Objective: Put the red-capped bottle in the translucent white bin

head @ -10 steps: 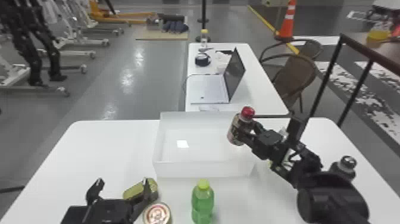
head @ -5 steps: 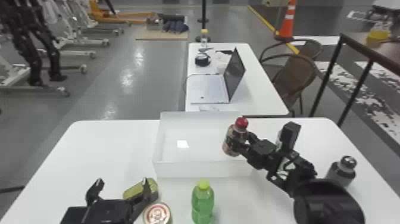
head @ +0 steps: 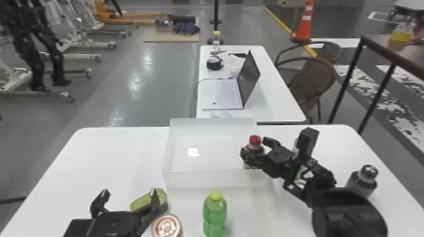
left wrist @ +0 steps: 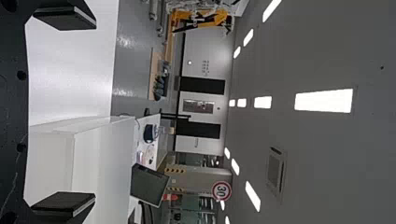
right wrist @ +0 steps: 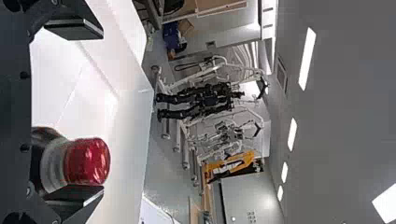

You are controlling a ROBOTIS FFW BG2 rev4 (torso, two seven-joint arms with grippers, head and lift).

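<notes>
- Head view: red-capped bottle (head: 255, 140) stands upright in the translucent white bin (head: 211, 179), toward its R end.
- R pincer (head: 256, 146) at the btl, fingers spread wide either side of it, no grip on it. R wrist view: cap sits btwn them, much nearer one finger than the other; can't tell if that one's touching.
- L pincer (head: 128, 192) over the near L part of the desk (head: 120, 157), wide open w/ nothing held.
- Near it: green can (head: 143, 201) on its side, plus a round lid (head: 166, 226) w/ red & white print, too small to read.
- Green bottle (head: 214, 214) upright, just nearer than the bin.
- L wrist view: red-rimmed round sign (left wrist: 221, 191) w/ dark print, far off.
</notes>
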